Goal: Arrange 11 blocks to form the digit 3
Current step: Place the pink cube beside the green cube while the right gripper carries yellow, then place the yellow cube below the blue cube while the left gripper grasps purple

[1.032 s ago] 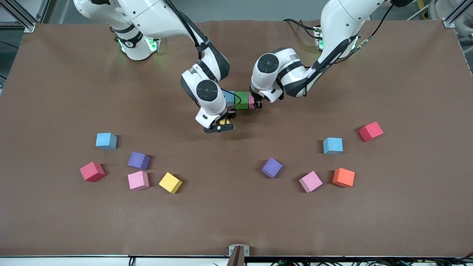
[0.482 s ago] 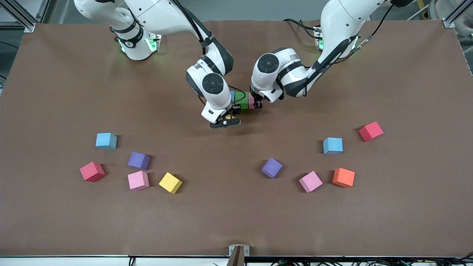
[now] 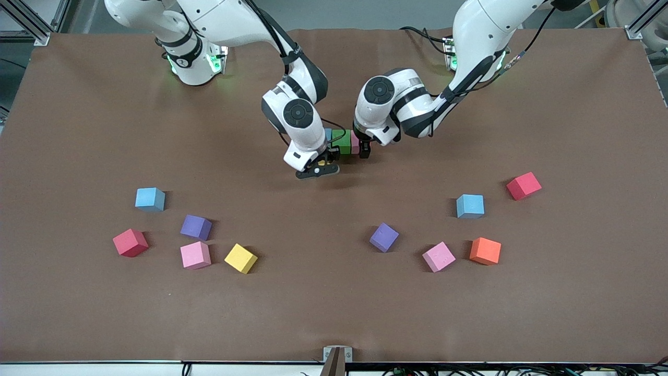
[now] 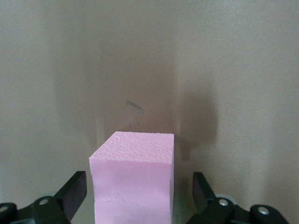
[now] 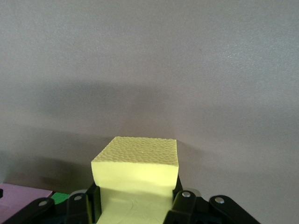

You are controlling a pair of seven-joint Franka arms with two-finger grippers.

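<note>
Blocks for the digit 3 have begun as a short row at mid-table between the two arms: a light blue block (image 3: 327,134), mostly hidden, a green block (image 3: 343,142) and a pink block (image 3: 355,143) side by side. The left gripper (image 3: 364,149) sits around that pink block (image 4: 133,179), its fingers (image 4: 74,192) spread clear of the sides. The right gripper (image 3: 318,168) is clamped on a yellow block (image 5: 136,179), just nearer the front camera than the row. Scattered nearer the camera lie another yellow block (image 3: 240,258), an orange block (image 3: 485,250) and two red cubes (image 3: 130,242).
</note>
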